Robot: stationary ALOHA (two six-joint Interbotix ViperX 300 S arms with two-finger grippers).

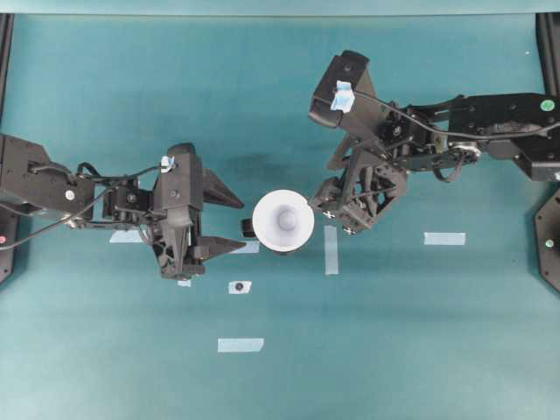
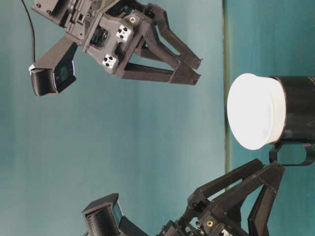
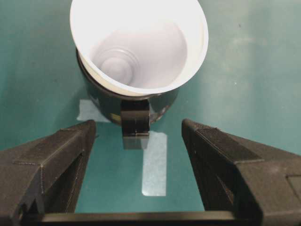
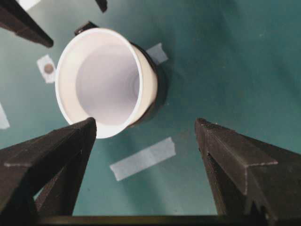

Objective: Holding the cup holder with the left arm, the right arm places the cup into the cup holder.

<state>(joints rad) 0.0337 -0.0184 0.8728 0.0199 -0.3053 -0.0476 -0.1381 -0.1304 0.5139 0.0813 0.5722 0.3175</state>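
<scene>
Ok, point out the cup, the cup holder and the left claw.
cup (image 1: 284, 220), overhead view, on the inside bottom of the white cone.
cup holder (image 3: 135, 117), left wrist view, on the square tab at its front.
left claw (image 1: 238, 223), overhead view, midway between the two open fingertips.

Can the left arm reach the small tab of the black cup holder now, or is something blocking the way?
Probably yes. The left tool stands open, and the glossy black round cup holder's square tab faces it across bare table, with nothing between. The white conical cup sits above, not in the way.
</scene>
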